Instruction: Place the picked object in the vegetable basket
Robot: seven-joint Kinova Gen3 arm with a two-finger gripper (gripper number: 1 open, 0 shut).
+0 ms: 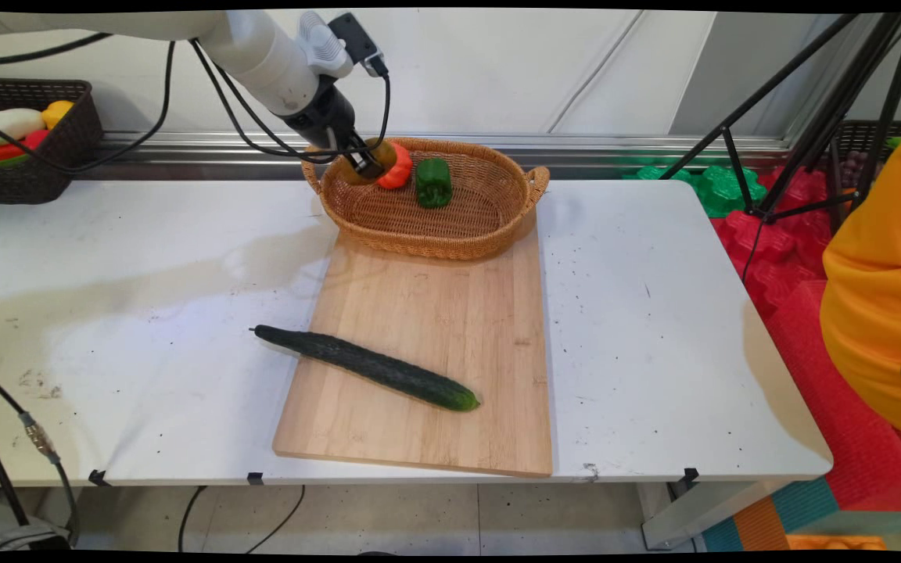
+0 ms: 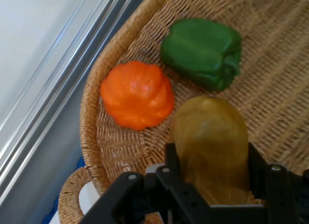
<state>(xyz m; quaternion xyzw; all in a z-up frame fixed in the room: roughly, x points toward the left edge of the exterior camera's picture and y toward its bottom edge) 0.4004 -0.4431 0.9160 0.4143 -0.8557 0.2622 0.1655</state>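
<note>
you see the end effector [image 2: 210, 178] clamped on a brownish-yellow potato-like item [image 2: 210, 142], held over the wicker basket [image 1: 450, 234]. an orange pumpkin [image 2: 137, 93] and green pepper [image 2: 203, 50] already lie inside. the cucumber [image 1: 368, 367] remains on the cutting board [image 1: 450, 313], well apart.

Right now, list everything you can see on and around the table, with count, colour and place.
potato: one, brownish-yellow, clamped between the fingers above the basket
basket: one, tan wicker, on the board's far end
orange pumpkin: one, in the basket
green pepper: one, in the basket
cucumber: one, dark green, lying across the board's left edge
cutting board: one, wooden, mid-table
dark basket: one, far left, holding vegetables
gripper: one, black, over the basket
</note>
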